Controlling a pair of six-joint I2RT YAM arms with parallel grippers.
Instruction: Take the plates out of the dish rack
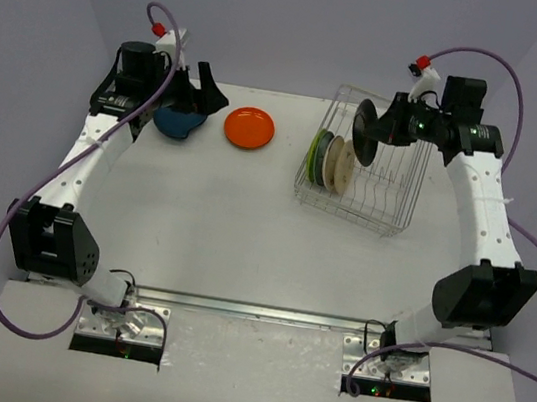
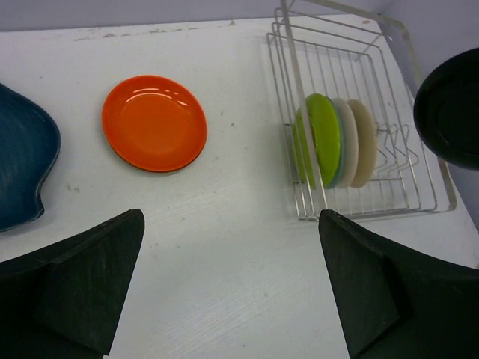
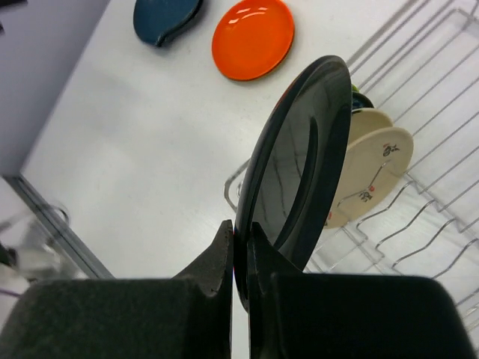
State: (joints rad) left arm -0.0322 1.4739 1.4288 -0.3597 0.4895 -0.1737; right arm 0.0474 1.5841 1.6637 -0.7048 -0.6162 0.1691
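Note:
The silver wire dish rack (image 1: 386,204) stands at the right rear of the table. A lime green plate (image 1: 315,153) and cream plates (image 1: 336,163) stand upright in its left end, also seen in the left wrist view (image 2: 323,137). My right gripper (image 3: 241,238) is shut on the rim of a black plate (image 3: 299,164) and holds it upright above the rack (image 1: 366,131). An orange plate (image 1: 249,126) and a dark blue teardrop plate (image 1: 178,123) lie on the table at the left rear. My left gripper (image 1: 204,93) is open and empty above the blue plate.
The rack's right half (image 1: 392,184) holds only bare wire dividers. Walls close the table at the back and both sides. The arm bases stand at the near edge.

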